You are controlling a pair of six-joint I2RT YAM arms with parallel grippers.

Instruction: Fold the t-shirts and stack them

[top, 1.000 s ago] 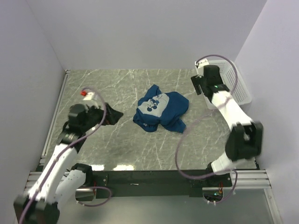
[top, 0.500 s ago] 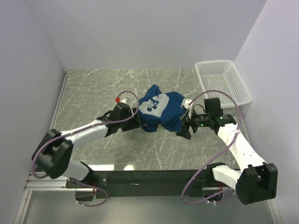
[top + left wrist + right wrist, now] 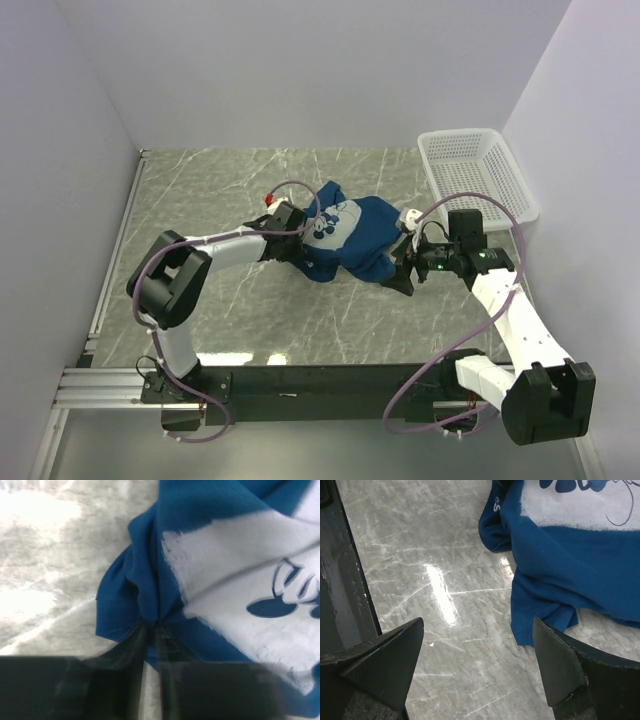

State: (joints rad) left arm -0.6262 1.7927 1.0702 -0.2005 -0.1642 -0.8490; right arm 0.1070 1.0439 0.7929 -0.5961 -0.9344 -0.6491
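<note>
The dark blue t-shirt (image 3: 350, 240) lies crumpled in a heap near the middle of the grey marbled worktop (image 3: 220, 190), its white and pale-blue print facing up. The left end effector (image 3: 151, 630) reaches in from the shirt's left side, its fingers drawn nearly together and clamped on a bunched fold of blue cloth just beside the print. The right end effector (image 3: 478, 630) hovers high at the shirt's right edge, fingers spread wide apart and holding nothing; bare worktop and a corner of cloth show between them. A white mesh basket (image 3: 470, 133) stands at the far right corner, well apart from the shirt.
</note>
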